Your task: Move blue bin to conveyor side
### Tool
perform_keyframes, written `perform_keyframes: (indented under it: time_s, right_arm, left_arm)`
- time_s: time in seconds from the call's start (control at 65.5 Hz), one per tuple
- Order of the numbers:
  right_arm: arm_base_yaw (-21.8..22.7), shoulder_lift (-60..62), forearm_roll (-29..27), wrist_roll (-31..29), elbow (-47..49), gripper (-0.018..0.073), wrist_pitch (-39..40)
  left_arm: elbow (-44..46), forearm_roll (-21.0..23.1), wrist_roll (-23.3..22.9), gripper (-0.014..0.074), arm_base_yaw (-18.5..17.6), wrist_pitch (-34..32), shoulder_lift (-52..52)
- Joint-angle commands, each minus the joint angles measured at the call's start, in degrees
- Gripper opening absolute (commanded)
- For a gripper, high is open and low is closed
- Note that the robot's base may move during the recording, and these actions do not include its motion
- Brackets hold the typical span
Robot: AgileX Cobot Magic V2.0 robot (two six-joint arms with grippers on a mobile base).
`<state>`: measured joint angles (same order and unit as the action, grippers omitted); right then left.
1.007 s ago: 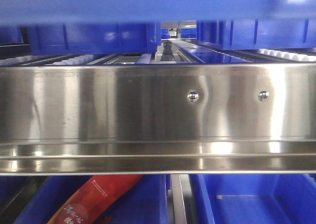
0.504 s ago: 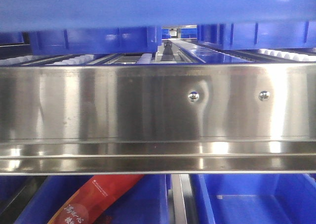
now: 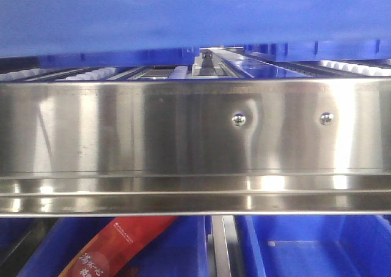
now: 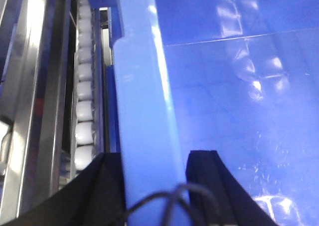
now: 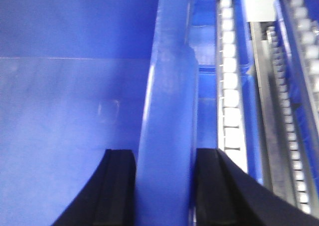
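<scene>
Overrunning frame edges: blue bin (image 3: 183,14)

Shiny steel beam (image 3: 183,136) spans full width, w/ 2 round screw heads (image 3: 239,119) right of centre. Behind beam's top edge: rows of white rollers (image 3: 101,75). Below beam: red packet (image 3: 119,246) w/ white print, slanted in a blue crate (image 3: 177,246). 2nd blue crate (image 3: 317,246) to the right, thin metal strip (image 3: 221,246) btwn them.
</scene>
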<state>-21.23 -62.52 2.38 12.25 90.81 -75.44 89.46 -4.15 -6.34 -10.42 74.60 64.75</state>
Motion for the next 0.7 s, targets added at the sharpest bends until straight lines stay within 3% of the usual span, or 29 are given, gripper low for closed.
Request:
perform_keyframes:
  time_s: [0.0, 0.336, 0.687]
  right_arm:
    - [-0.1, 1.1, -1.3, -1.2, 0.6, -0.0079, 5.5]
    - [-0.1, 1.1, -1.0, -1.2, 0.6, -0.0079, 5.5]
    - [-0.1, 1.1, -1.0, -1.2, 0.6, -0.0079, 5.5]
  left_arm:
    - [3.7, 3.4, -0.4, -0.002, -2.0, -4.6, 0.8]
    - [6.2, -0.4, -1.8, -0.002, -7.5, -4.6, 4.1]
    - [6.2, -0.4, -1.8, -0.002, -7.5, -4.6, 4.2]
